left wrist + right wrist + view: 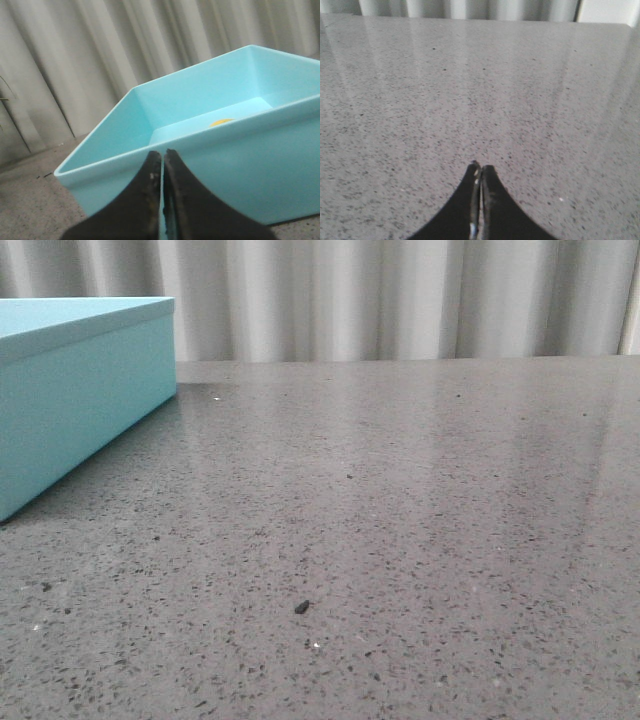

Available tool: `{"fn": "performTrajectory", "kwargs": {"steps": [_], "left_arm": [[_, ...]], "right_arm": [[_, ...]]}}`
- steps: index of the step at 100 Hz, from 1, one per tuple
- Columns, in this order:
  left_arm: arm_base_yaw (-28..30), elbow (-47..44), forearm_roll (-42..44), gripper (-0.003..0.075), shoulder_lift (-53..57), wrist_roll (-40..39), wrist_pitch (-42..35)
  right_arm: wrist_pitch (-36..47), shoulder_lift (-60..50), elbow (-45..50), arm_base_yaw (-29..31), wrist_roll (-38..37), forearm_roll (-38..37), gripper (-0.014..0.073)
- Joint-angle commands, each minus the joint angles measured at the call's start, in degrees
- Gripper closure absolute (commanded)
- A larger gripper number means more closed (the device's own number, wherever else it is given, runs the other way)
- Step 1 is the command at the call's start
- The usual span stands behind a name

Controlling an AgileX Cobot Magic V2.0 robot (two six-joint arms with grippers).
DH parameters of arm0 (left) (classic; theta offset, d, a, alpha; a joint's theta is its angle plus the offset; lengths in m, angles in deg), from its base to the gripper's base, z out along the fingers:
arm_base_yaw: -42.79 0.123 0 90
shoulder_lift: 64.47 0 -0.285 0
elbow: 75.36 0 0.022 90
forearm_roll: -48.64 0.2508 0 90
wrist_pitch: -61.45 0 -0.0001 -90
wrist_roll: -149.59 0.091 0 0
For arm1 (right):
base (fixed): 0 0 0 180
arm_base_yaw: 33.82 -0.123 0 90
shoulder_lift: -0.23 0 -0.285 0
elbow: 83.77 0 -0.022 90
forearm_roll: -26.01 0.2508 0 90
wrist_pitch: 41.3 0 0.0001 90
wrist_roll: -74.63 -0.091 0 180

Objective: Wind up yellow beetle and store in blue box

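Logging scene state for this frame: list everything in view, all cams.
blue box: 1, light turquoise, far left of table; open-topped in the left wrist view.
yellow beetle: 1, only a yellow sliver shows, inside the box behind its near wall.
table: 1, grey speckled stone.
curtain: pale grey, pleated, behind the table.
left gripper: 1, black, shut, empty, just outside the box's near wall.
right gripper: 1, black, shut, empty, over bare table.

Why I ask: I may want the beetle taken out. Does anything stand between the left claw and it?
Yes: the box's near wall. The shut left claw sits just outside that wall. The beetle lies inside, with only a yellow sliver showing over the rim. The box's top looks open in the left wrist view.
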Motion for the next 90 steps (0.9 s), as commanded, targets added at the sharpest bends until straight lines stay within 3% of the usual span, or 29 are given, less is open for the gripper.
{"fn": "performTrajectory", "kwargs": {"steps": [1, 32, 60, 90], "left_arm": [[-0.41, -1.49, -0.61, 0.0741, -0.64, -0.36, -2.04], [-0.41, -1.49, -0.61, 0.0741, -0.64, -0.36, 15.53], [-0.41, -1.49, -0.61, 0.0741, -0.64, -0.36, 21.2], [-0.41, -1.49, -0.61, 0.0741, -0.76, -0.36, 21.11]], "right_arm": [[3.11, -0.99, -0.53, 1.43, 0.59, 0.47, 0.0646], [1.61, -1.4, 5.6, 2.43, 0.59, 0.47, 0.0646], [1.76, -1.4, 5.62, 2.43, 0.59, 0.47, 0.0646], [1.76, -1.4, 5.62, 2.43, 0.59, 0.47, 0.0646]]}}
